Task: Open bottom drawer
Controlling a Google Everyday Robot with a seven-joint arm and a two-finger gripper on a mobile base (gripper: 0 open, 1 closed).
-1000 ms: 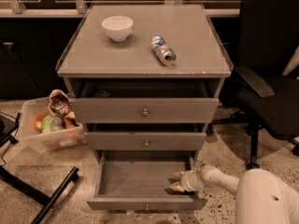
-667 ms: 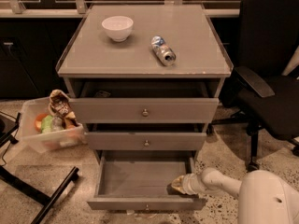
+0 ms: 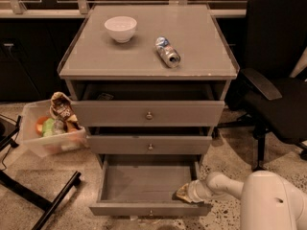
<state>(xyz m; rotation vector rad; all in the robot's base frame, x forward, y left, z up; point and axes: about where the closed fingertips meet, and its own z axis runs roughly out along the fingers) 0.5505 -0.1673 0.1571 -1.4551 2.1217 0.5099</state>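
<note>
The bottom drawer point(image 3: 144, 182) of the grey cabinet stands pulled out, showing a plain grey inside. Its short front with a small round knob point(image 3: 150, 212) is at the lower edge of the view. My gripper point(image 3: 184, 193) reaches in from the right at the end of a white arm point(image 3: 225, 185) and sits inside the drawer at its front right corner, just behind the front panel. The middle drawer point(image 3: 149, 145) and the top drawer point(image 3: 147, 113) above are each slightly out.
A white bowl point(image 3: 120, 28) and a lying can point(image 3: 167, 51) are on the cabinet top. A clear plastic bin point(image 3: 48, 137) of items stands on the floor at left. A black office chair point(image 3: 273, 80) is at right. A black stand leg point(image 3: 43, 202) crosses the floor at lower left.
My gripper has shifted slightly toward the drawer's front inside the bottom drawer. The drawer looks about as far out as before.
</note>
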